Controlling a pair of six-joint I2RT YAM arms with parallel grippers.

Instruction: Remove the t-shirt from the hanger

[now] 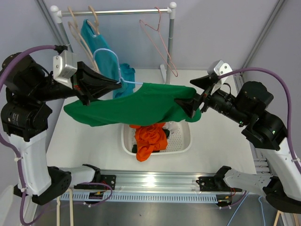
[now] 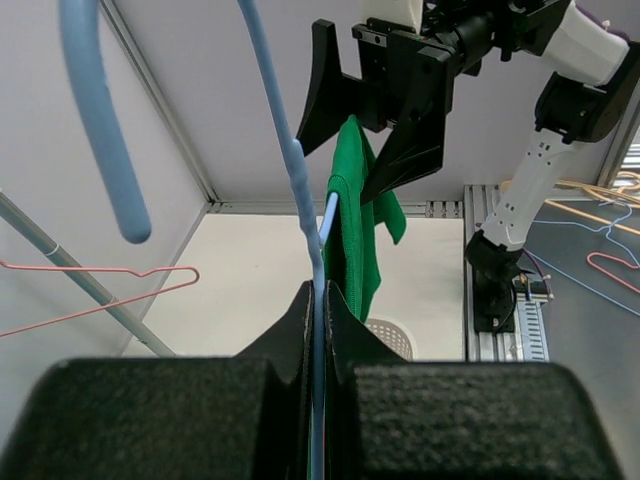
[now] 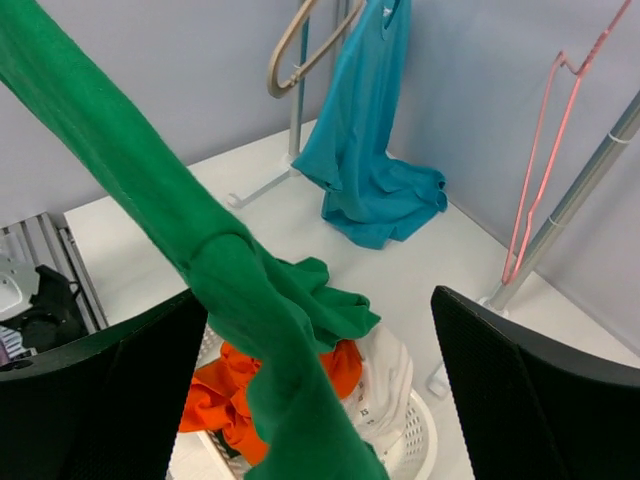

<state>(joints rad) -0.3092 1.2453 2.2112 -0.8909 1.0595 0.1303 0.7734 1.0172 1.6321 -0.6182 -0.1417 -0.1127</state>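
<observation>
The green t-shirt (image 1: pixel 141 106) hangs stretched in the air between my two arms, over the basket. It is threaded on a light blue hanger (image 1: pixel 106 52), whose wire my left gripper (image 1: pixel 117 84) is shut on. The left wrist view shows the blue hanger (image 2: pixel 290 150) pinched in my left gripper (image 2: pixel 321 295), with the green t-shirt (image 2: pixel 355 230) draped just beyond. My right gripper (image 1: pixel 188 107) stands open at the shirt's right end. In the right wrist view, the t-shirt (image 3: pixel 150 190) runs down between the wide-apart fingers of my right gripper (image 3: pixel 320 300).
A white basket (image 1: pixel 181 146) below holds orange clothing (image 1: pixel 150 139) and a white garment (image 3: pixel 385 375). Behind stands a clothes rack (image 1: pixel 122 12) with a teal shirt (image 1: pixel 94 37), wooden hangers (image 1: pixel 80 33) and a pink wire hanger (image 1: pixel 162 42).
</observation>
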